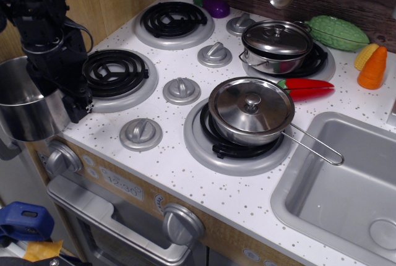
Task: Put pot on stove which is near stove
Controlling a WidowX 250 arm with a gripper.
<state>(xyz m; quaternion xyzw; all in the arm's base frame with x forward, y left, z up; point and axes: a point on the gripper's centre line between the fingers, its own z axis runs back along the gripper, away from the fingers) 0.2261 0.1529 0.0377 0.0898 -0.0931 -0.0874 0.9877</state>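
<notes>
Upright pot (28, 102) left of stove (185, 111)

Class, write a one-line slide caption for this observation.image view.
Black pincer beside the steel pot off the stove's left edge; two lidded pans occupy the right burners.

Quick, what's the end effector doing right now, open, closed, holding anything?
End effector: at the steel pot's rim by the stove's left edge; open or closed cannot be told.

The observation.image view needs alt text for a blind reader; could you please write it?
A black gripper is at the rim of a steel pot off the left edge of a toy stove. Two lidded pans sit on the right burners, beside a grey sink.
</notes>
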